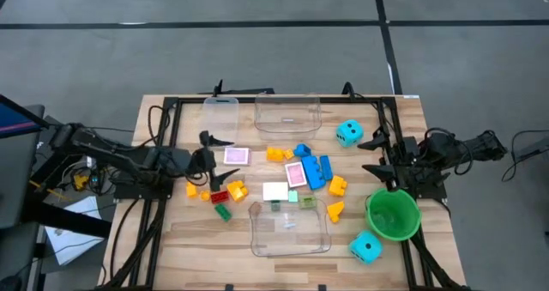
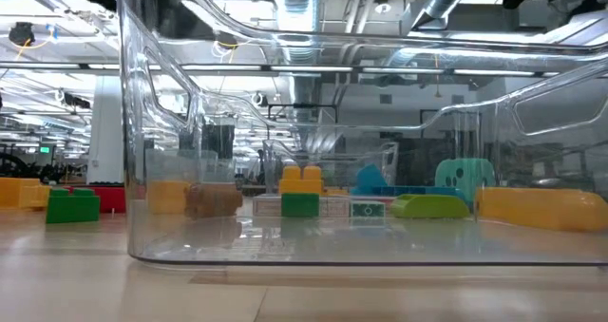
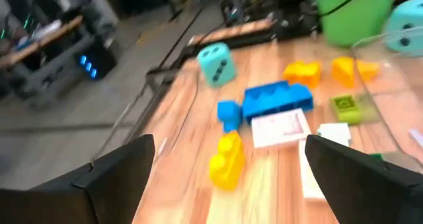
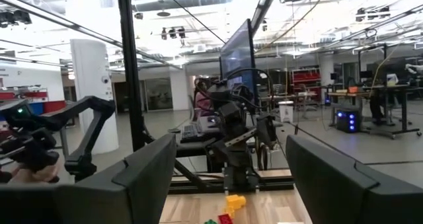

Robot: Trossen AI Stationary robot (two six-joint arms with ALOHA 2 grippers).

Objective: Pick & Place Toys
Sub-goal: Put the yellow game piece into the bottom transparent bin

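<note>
— What are your claws holding?
— Nothing: your left gripper (image 1: 208,154) and right gripper (image 1: 377,156) both gape empty.
— And the toys?
— Bricks (image 1: 316,172), cards (image 1: 236,156) and dice (image 1: 348,134) lie on the table (image 1: 446,239).

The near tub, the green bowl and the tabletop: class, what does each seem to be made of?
Near tub: clear, glossy plastic; bricks show through its walls. Green bowl: probably smooth moulded plastic, one even bright colour. Tabletop: wood, or a wood-look surface, with pale plank-like strips and visible grain.
</note>
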